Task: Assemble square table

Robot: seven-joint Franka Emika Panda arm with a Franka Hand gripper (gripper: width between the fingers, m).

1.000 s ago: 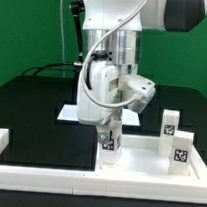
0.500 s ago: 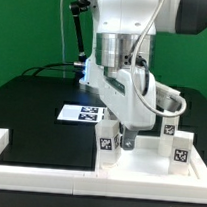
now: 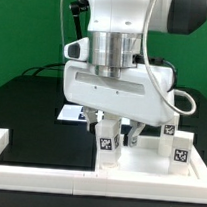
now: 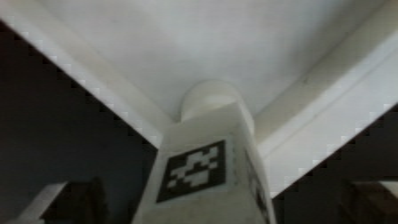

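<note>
Gripper above an upright leg on the square tabletop

The gripper (image 3: 118, 126) hangs over the tagged leg (image 3: 108, 142) standing at the tabletop's (image 3: 147, 163) 9 o'clock corner; its fingers (image 3: 135, 135) look apart, with the leg (image 4: 210, 160) between them untouched. Two more legs (image 3: 181, 147) stand at 3 o'clock. The marker board (image 3: 69, 113) lies behind.

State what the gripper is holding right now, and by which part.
Nothing. The gripper stands over an upright tagged leg on the square table, fingers at its top, but they are open and do not clamp it.
</note>
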